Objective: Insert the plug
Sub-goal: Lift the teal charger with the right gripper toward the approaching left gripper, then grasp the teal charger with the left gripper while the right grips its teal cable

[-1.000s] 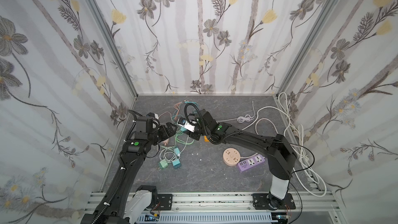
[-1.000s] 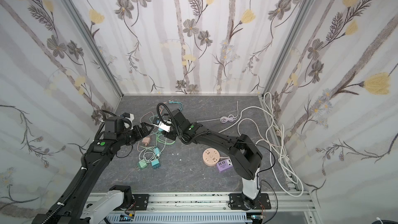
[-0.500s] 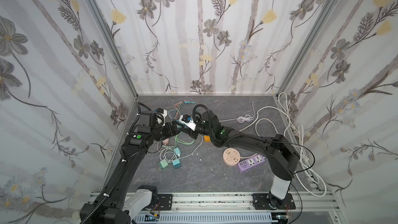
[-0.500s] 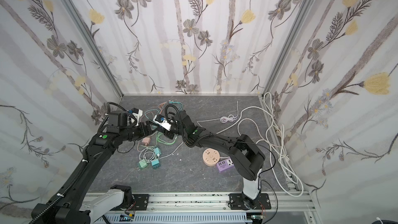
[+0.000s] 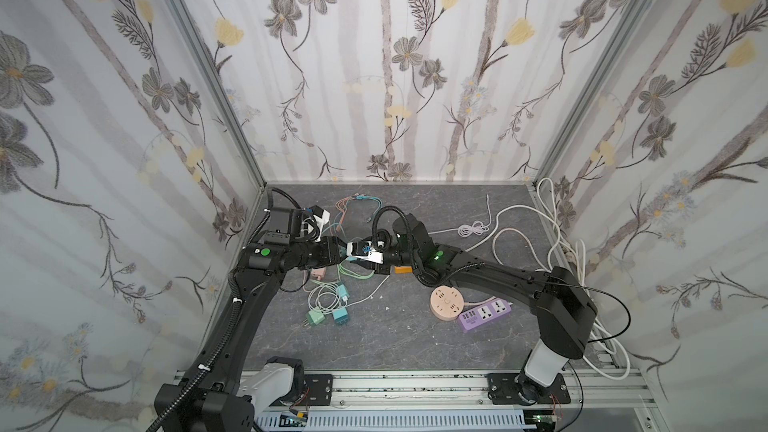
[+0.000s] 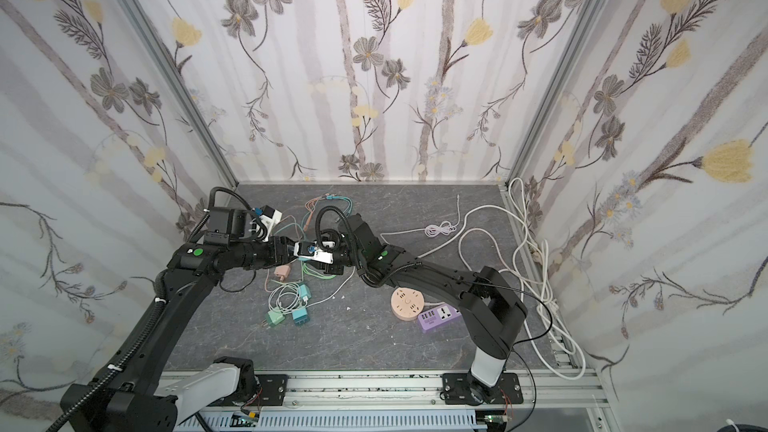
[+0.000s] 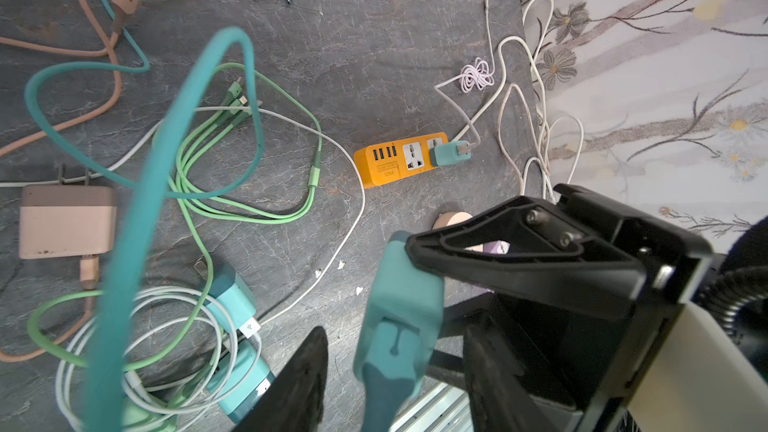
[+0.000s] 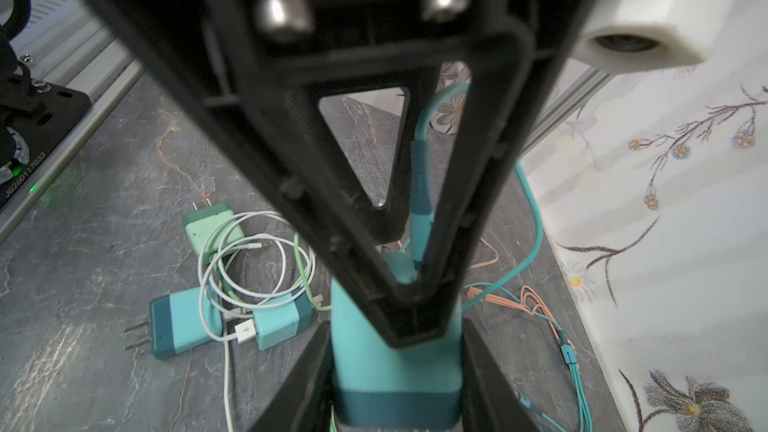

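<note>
Right gripper (image 8: 395, 328) is clamped on the teal charger plug (image 8: 395, 371), which is held raised over the cable heap (image 5: 328, 297), left of the table's middle. Left gripper (image 7: 394, 330) is spread, its jaws either side of the plug's cable end with gaps seen. Bare table (image 5: 399, 338) is left toward the front. A pale teal body and a darker band are shown.
</note>
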Robot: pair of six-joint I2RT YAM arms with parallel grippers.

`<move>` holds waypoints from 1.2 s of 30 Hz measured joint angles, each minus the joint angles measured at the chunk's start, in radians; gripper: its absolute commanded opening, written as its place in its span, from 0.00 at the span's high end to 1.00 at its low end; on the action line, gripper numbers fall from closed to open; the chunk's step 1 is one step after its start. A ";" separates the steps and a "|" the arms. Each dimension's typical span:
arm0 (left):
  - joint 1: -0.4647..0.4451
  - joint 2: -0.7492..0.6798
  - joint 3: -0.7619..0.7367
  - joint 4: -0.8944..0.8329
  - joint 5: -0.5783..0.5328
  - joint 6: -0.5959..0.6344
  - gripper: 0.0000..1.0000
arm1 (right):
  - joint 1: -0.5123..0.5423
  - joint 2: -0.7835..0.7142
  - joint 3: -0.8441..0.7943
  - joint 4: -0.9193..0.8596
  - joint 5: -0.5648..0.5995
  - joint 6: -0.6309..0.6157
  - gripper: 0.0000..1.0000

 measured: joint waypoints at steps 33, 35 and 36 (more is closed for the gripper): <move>0.002 -0.022 -0.066 0.036 0.088 0.067 0.62 | 0.007 0.000 0.013 0.001 -0.041 0.079 0.67; 0.002 -0.018 -0.068 0.034 0.082 0.067 0.72 | 0.007 0.000 0.013 0.002 -0.042 0.082 0.66; 0.003 -0.018 -0.068 0.034 0.078 0.068 0.78 | 0.007 0.000 0.013 0.002 -0.042 0.082 0.66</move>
